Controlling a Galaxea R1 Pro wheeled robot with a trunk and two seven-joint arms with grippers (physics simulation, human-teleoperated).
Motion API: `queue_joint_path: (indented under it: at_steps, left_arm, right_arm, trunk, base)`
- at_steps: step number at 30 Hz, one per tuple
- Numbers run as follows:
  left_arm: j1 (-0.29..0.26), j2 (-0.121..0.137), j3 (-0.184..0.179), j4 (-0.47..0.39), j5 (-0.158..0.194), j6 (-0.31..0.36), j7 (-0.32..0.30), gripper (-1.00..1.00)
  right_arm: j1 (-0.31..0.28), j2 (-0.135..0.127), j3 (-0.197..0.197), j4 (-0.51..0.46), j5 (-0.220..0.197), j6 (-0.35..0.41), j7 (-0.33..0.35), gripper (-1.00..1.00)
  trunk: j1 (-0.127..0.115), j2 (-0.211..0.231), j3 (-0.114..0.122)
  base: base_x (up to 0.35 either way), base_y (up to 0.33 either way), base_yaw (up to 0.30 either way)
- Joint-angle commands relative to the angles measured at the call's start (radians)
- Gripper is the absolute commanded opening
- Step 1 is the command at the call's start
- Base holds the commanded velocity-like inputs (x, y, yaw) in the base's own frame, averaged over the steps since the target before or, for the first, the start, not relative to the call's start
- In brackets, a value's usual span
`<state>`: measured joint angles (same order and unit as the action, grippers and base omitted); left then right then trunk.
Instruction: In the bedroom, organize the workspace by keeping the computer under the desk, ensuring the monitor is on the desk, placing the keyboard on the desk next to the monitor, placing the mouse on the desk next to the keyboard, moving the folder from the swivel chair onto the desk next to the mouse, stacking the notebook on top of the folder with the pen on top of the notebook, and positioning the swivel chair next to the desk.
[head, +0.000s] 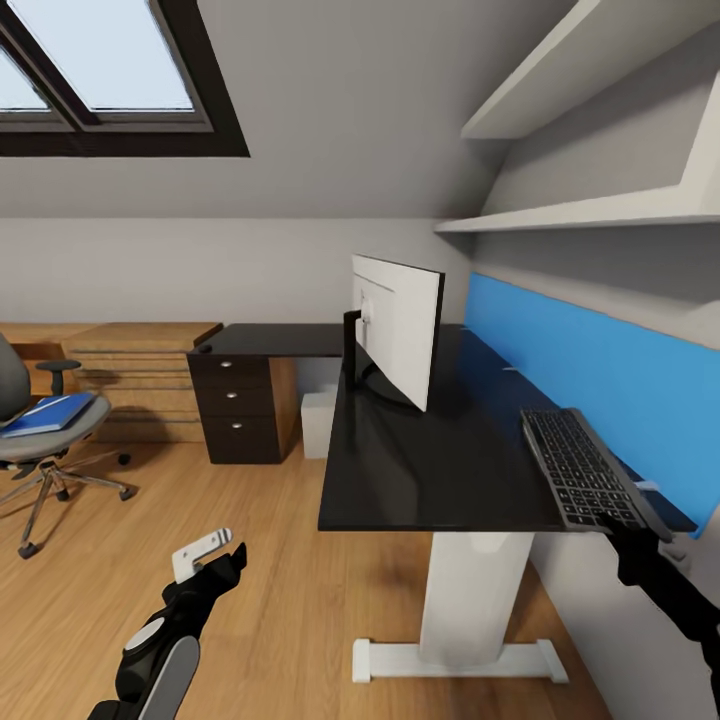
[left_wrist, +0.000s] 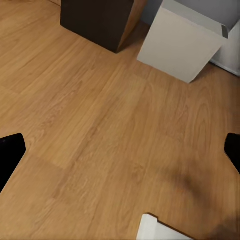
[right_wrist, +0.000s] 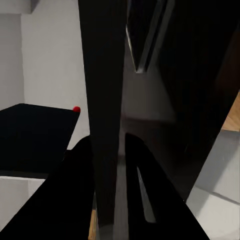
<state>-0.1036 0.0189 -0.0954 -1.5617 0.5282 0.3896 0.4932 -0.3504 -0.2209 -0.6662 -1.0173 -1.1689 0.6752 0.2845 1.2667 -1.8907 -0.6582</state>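
A white monitor (head: 397, 338) stands on the black desk (head: 430, 470). My right gripper (head: 632, 525) is shut on the near end of the dark keyboard (head: 583, 468), which lies at a slant over the desk's front right corner, beside the blue wall panel. In the right wrist view the keyboard (right_wrist: 102, 125) runs edge-on between my fingers (right_wrist: 142, 200). The white computer (head: 318, 423) stands on the floor under the desk. A blue folder (head: 48, 413) lies on the grey swivel chair (head: 40, 440) at far left. My left gripper (head: 210, 555) hangs open, low over the wooden floor.
A dark drawer unit (head: 240, 405) stands beside the computer (left_wrist: 182, 42), with a wooden dresser (head: 140, 370) further left. The desk rests on a white leg and foot (head: 460, 655). Shelves (head: 590, 215) jut out above the desk. A small red spot (right_wrist: 76, 109) shows on a far black surface.
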Motion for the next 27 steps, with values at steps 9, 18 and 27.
queue_joint_path:
  at_steps: [9, 18, 27]
  left_arm:
    - [-0.001, 0.003, -0.041, 0.007, 0.005, -0.002, 0.010, 1.00]
    - [-0.001, 0.007, -0.051, 0.007, 0.004, -0.003, 0.010, 1.00]
    - [-0.001, 0.009, -0.050, 0.006, 0.004, -0.003, 0.010, 1.00]
  right_arm:
    - [-0.001, 0.013, -0.002, -0.053, 0.061, 0.009, 0.008, -1.00]
    - [0.003, 0.065, -0.001, -0.141, 0.130, 0.015, 0.008, -1.00]
    - [0.089, 0.208, -0.001, -0.350, 0.217, 0.014, 0.004, -1.00]
  trunk:
    - [-0.035, 0.063, 0.027]
    - [-0.046, 0.084, 0.037]
    - [-0.046, 0.084, 0.037]
  base:
    - [0.000, 0.000, 0.000]
    - [0.000, 0.000, 0.000]
    - [-0.012, 0.009, 0.000]
